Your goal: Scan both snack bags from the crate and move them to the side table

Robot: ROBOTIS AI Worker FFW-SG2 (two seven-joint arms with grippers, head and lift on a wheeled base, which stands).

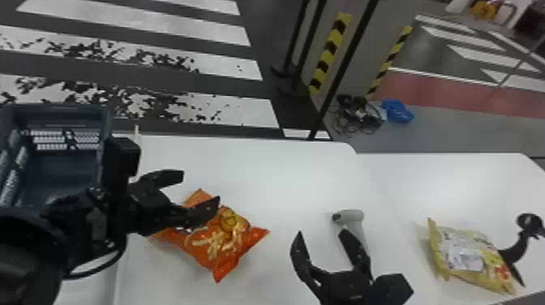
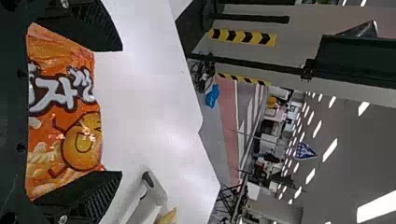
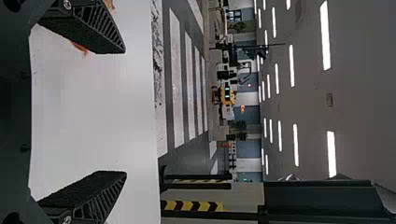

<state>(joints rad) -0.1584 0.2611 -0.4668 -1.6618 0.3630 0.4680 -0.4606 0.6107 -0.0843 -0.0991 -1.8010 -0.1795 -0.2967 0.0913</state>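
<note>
One orange plastic snack bag (image 1: 221, 249) left, one yellow snack bag (image 1: 466, 255) right; one grey scanner (image 1: 353, 216) between. Left hand (image 1: 201, 187), right hand (image 1: 322, 233): fingers apart.

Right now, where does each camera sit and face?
Head view: head-mounted, forward and down at the table; left gripper and right gripper show.
Left wrist view: on that wrist, facing past the orange bag; own fingers show.
Right wrist view: on that wrist, facing across the table; own fingers show.
Head and left wrist views share the orange bag and scanner.
</note>
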